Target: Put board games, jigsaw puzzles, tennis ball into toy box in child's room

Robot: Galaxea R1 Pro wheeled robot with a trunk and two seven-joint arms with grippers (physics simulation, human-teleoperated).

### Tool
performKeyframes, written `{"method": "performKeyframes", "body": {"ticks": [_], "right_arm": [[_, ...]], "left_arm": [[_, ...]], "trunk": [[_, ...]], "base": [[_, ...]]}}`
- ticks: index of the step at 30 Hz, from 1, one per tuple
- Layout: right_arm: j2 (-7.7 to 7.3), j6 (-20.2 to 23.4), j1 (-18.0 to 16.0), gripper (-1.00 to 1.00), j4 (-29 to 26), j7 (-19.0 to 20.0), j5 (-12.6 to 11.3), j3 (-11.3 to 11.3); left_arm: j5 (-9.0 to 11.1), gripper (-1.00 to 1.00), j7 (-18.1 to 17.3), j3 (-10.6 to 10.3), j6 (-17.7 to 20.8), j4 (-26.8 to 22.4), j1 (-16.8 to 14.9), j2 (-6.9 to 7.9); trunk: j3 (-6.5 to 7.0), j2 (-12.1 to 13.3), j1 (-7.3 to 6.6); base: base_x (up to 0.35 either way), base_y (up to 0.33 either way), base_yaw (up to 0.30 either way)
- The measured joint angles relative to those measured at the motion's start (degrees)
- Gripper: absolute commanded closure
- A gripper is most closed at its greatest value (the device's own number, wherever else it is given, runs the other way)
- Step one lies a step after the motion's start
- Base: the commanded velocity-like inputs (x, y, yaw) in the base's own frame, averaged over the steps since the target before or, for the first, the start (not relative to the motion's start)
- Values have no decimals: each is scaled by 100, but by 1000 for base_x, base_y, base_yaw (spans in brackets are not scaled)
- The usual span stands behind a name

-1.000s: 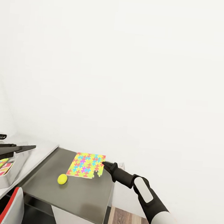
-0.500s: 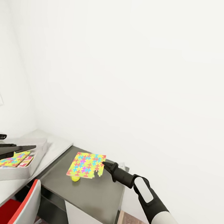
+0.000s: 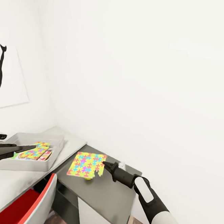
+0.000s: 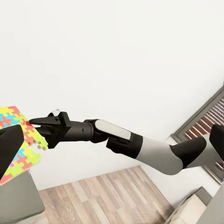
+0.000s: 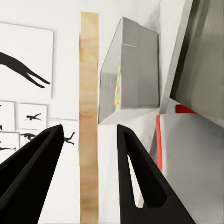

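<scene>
Jigsaw puzzle, thin yellow-pink-blue sheet, edge pinched in closed right pincer above the table

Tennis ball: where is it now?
Head view: the ball peeks out under the puzzle's near edge, above the dark desk corner, left of the right claw.

No readable text anywhere.

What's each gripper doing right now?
Left gripper: open, holding nothing.
Right gripper: closed on the edge of the jigsaw puzzle, holding it above the table.
</scene>
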Motion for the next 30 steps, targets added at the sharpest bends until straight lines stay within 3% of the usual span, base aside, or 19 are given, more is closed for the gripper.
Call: {"method": "performKeyframes", "body": {"ticks": [16, 23, 30], "right_arm": [[-51, 0, 22, 100, -44, 26, -11, -48], [-35, 51, 21, 100, -652, -86, -25, -11], [2, 538, -782, 100, -870, -1106, -131, -76]], "left_arm": [[3, -100, 0, 23, 0, 0, -1, 13], [34, -100, 0, 41, 0, 0, -1, 33], [16, -100, 0, 43, 0, 1, -1, 34]], "trunk": [[0, 0, 0], [0, 0, 0], [1, 0, 0]], "base": [[0, 0, 50], [0, 0, 0], [0, 0, 0]]}}
